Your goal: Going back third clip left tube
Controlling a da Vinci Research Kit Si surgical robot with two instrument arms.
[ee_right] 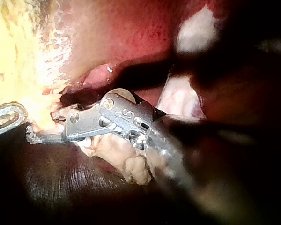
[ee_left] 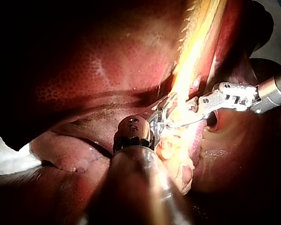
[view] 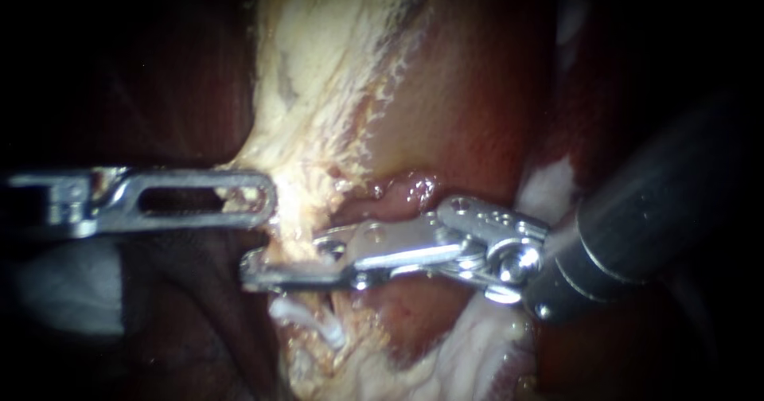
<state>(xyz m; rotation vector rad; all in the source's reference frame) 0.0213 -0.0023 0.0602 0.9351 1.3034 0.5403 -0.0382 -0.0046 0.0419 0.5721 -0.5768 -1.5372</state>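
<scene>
My right instrument (view: pixel 286 262) comes in from the right, and its long jaws lie across a pale yellow-white band of tissue (view: pixel 318 130). A narrow gap shows between the jaws, and a strand of that band (view: pixel 296 250) sits in it. The tips reach past the band's left edge. My left instrument (view: pixel 259 198) enters from the left, its slotted jaws shut on the band's left edge just above the right jaws. I can make out a clip. In the right wrist view the right instrument (ee_right: pixel 51 131) straddles the same pale tissue (ee_right: pixel 33 70).
Dark red liver (view: pixel 477 107) lies behind and to the right of the band. A pink glistening fold (view: pixel 402 192) sits just above the right instrument's wrist. White fatty tissue (view: pixel 469 345) lies below it. A white clip sits on the tissue just under the jaws.
</scene>
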